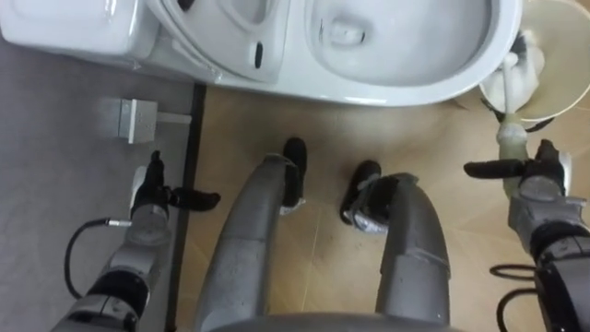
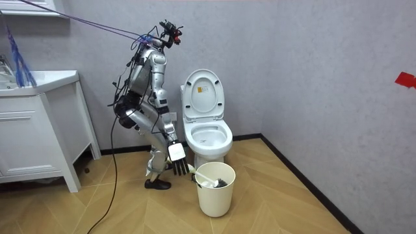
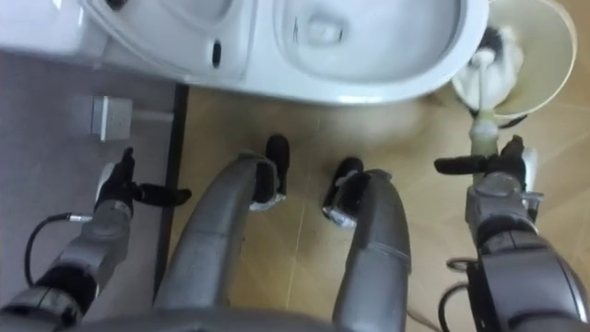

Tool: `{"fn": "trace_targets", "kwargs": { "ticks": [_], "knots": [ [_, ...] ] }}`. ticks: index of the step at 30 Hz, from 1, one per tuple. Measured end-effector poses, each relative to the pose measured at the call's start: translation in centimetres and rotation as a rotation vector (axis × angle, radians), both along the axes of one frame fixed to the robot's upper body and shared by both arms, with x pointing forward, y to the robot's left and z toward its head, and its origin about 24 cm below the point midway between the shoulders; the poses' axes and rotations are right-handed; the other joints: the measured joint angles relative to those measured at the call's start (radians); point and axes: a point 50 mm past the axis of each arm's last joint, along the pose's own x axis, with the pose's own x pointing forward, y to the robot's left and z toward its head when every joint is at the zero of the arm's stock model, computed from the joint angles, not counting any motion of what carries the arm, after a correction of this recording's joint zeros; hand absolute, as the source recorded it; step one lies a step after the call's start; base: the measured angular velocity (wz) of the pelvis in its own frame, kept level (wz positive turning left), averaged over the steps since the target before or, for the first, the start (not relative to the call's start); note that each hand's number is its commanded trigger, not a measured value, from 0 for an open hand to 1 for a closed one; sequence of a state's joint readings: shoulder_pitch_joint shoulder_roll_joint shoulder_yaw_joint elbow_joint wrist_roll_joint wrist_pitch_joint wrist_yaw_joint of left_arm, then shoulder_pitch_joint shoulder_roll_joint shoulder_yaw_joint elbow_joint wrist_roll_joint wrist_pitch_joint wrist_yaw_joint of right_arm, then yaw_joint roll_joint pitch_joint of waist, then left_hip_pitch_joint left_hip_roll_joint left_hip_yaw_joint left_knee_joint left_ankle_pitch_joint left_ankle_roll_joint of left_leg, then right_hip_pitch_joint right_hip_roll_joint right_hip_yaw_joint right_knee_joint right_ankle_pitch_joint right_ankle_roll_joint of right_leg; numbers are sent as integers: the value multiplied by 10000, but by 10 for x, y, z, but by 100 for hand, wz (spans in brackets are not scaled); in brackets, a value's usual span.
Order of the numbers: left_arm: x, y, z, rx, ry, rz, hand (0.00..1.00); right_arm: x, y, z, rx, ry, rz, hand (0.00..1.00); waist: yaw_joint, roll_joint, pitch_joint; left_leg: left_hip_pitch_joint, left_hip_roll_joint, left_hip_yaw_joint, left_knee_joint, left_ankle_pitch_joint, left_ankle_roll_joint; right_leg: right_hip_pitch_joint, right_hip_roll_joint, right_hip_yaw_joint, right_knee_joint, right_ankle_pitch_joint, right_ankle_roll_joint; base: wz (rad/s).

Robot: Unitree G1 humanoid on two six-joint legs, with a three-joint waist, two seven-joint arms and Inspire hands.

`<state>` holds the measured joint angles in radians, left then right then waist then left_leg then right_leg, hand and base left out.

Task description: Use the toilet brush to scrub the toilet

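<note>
The white toilet (image 1: 369, 92) stands right in front of me, its bowl open and its lid (image 2: 203, 94) raised. To its right is a cream bucket (image 2: 216, 192). A white toilet brush (image 1: 509, 92) stands in it, head down, with its handle leaning out toward me. My right hand (image 1: 539, 175) hangs at the handle's near end, open, thumb stretched out to the left, fingers straight and not curled round the handle. My left hand (image 1: 150, 194) hangs open at my left side, beside the grey wall. In the room view I stand bent forward before the toilet.
A small white box (image 1: 138, 120) with a pipe sits on the grey wall left of the toilet. A white washstand cabinet (image 2: 39, 130) stands at the room view's left. Wooden floor (image 1: 332, 138) lies between my feet and the toilet.
</note>
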<state>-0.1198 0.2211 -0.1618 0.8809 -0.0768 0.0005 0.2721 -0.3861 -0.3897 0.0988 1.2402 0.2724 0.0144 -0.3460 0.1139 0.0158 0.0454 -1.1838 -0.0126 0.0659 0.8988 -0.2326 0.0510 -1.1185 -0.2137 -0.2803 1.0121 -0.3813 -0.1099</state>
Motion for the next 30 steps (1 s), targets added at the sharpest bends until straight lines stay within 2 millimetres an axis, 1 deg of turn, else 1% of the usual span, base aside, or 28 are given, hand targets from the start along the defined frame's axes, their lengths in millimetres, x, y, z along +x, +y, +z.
{"fn": "trace_targets", "kwargs": {
  "ticks": [1, 3, 4, 9, 15, 22, 28, 30],
  "knots": [
    [0, 0, 0, 13, -18, -3, 0, 0, 0, 0, -2, 2, -2, 100, 0, -1, 0, -56, -1, -5, 103, -55, -25, -45, -18, 4, 101, -47, -10, 0],
    [1, 2, 2, 70, -81, -26, 0, 0, -1, 0, -39, 44, 37, 100, -12, -7, 3, -219, 2, -1, 418, -183, -45, -198, -81, 21, 421, -172, -41, 2],
    [2, 2, 3, 91, -104, -38, 0, 0, -1, 1, -71, 82, 99, 100, -56, -10, 5, -266, -6, -26, 475, -191, -47, -237, -105, 18, 496, -204, -45, 0],
    [5, 10, 8, 451, -192, -156, 0, 1, -11, 6, -40, 336, 666, 100, 2, -15, 7, -670, -10, -112, 754, -220, -71, -598, -127, 10, 765, -257, -88, 1],
    [1, 13, 6, 501, 96, -63, 0, -10, -11, -3, 420, 1221, 966, 100, 23, -21, 11, -682, -17, -140, 782, -225, -79, -597, -122, 0, 798, -258, -93, 1],
    [-1, 14, 5, 492, 166, -50, 0, -12, -11, -6, 801, 1282, 845, 100, 39, -21, 11, -658, -14, -146, 823, -231, -76, -558, -115, -4, 799, -255, -95, 0],
    [-15, 15, -2, 423, 487, 7, 0, -20, -11, -11, 1066, 1497, 587, 100, 70, -21, 8, -508, 22, -124, 941, -330, -60, -356, -30, -33, 774, -257, -88, -5],
    [-22, 16, -5, 385, 730, 24, 0, -26, -11, -15, 1240, 1625, 512, 100, 185, -14, 6, -286, 72, -124, 932, -375, -73, -113, 32, -42, 689, -257, -87, -9]
  ]
}}
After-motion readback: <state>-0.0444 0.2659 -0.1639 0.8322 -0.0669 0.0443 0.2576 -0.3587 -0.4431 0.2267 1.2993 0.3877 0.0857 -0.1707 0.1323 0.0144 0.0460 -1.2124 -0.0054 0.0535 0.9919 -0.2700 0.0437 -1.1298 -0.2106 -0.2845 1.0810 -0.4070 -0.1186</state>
